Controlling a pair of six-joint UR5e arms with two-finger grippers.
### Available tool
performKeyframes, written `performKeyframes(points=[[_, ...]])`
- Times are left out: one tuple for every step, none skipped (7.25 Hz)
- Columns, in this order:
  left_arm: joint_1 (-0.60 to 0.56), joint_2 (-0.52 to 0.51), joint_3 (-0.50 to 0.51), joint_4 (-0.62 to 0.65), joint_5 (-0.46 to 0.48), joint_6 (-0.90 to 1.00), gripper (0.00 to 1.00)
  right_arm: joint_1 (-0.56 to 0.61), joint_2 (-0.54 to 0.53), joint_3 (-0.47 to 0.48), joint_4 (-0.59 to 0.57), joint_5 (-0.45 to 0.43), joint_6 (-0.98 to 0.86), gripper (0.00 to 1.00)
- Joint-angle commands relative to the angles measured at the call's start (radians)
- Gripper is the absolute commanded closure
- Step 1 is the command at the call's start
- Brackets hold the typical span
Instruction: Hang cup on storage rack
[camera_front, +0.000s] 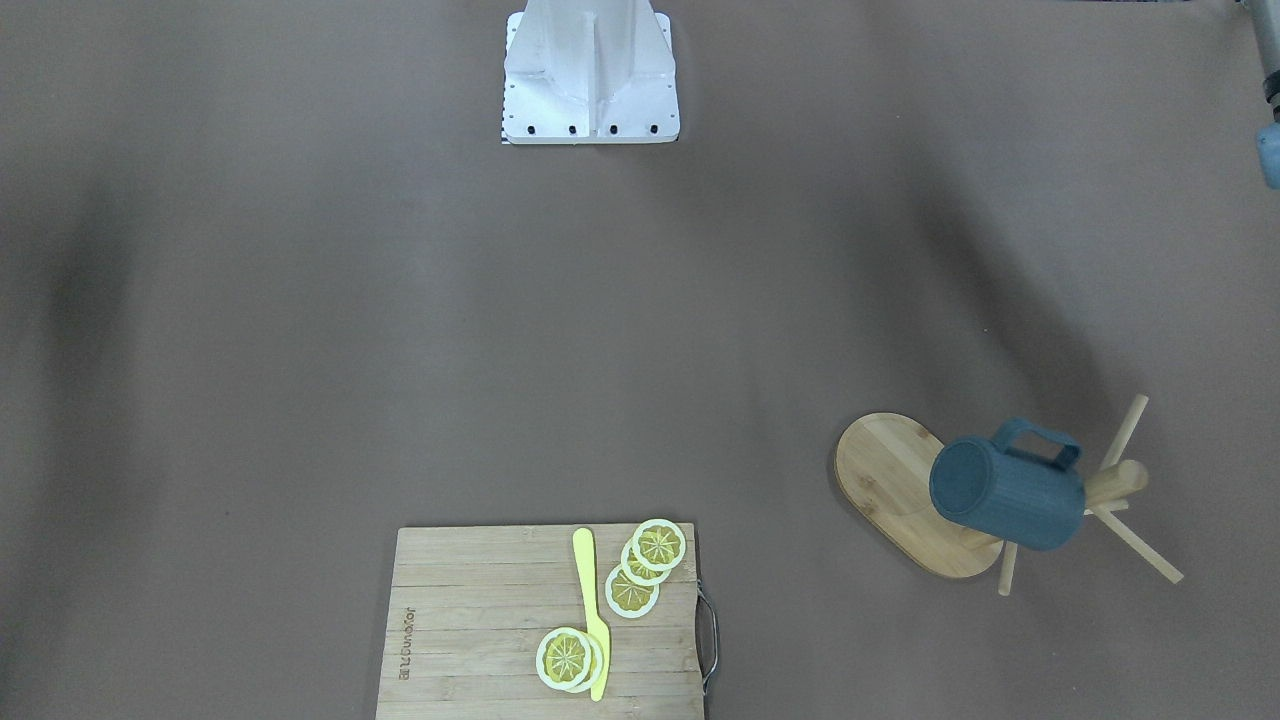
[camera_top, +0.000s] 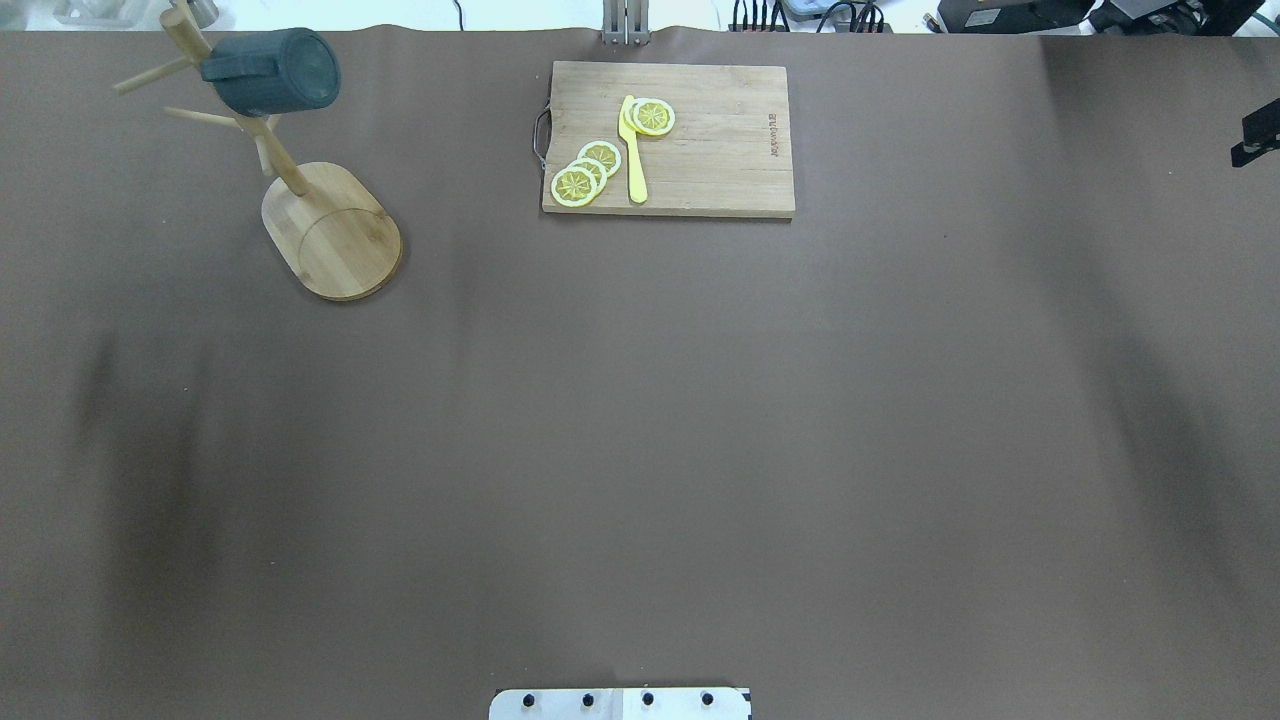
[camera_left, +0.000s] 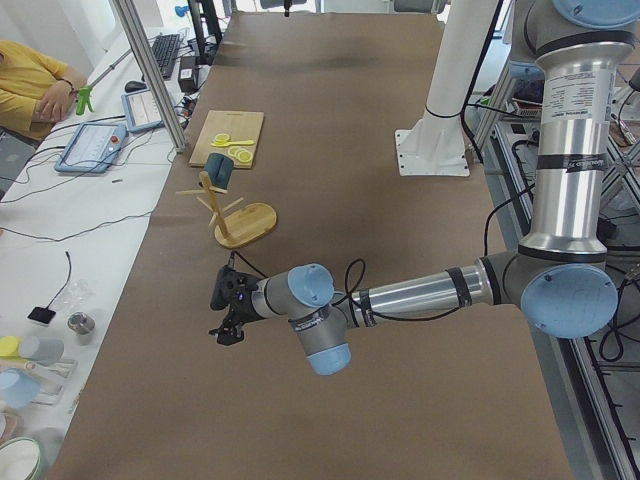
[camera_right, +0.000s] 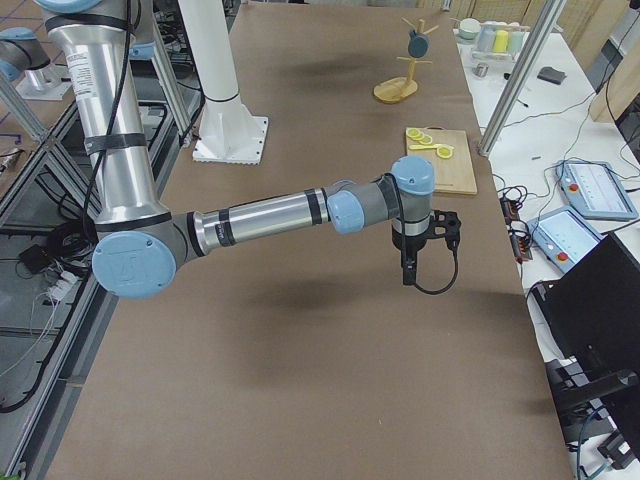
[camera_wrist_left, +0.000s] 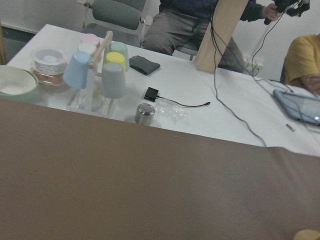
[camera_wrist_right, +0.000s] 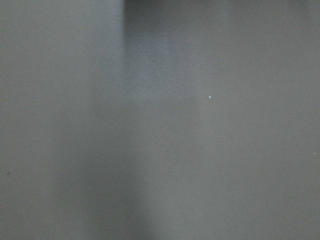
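Cup (camera_front: 1010, 495) hangs on rack (camera_front: 885, 470) in the front view; only side views show left fingers (camera_left: 228, 334) and right fingers (camera_right: 408, 270), both grippers open.

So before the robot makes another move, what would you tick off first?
1. Cup off the table, on the storage rack: ok, it hangs sideways near the top.
2. How the cup is caught on the rack: cannot tell.
3. Rack upright, base flat: ok.
4. Left gripper and right gripper away from the rack: ok, both hover over the table, though the left one is near it.
5. Grippers open or shut: both open.
6. Cutting board apart from the rack: ok.
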Motion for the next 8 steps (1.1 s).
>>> performKeyframes(points=[[-0.025,0.002,-0.018,0.283,-0.027,0.271,0.02,0.014,-0.042,0.0,0.001,0.01,-0.068,0.0],[-0.02,-0.006,-0.062,0.443,-0.114,0.273,0.02,0.014,-0.043,-0.001,0.001,0.017,-0.068,0.0],[-0.023,-0.014,-0.116,0.591,-0.247,0.273,0.02,0.014,-0.043,-0.001,-0.005,0.019,-0.068,0.0],[-0.023,-0.003,-0.156,0.68,-0.348,0.273,0.02,0.014,-0.045,-0.006,-0.008,0.024,-0.068,0.0],[-0.025,0.012,-0.182,0.74,-0.41,0.273,0.02,0.014,-0.049,-0.012,-0.008,0.043,-0.068,0.0],[-0.008,0.022,-0.226,0.87,-0.505,0.273,0.02,0.014,-0.052,-0.018,-0.012,0.08,-0.069,0.0],[-0.003,0.061,-0.295,0.902,-0.503,0.279,0.02,0.014,-0.063,-0.018,-0.011,0.086,-0.069,0.0],[0.001,0.096,-0.309,0.905,-0.501,0.382,0.02,0.014,-0.074,-0.023,-0.011,0.087,-0.069,0.0]])
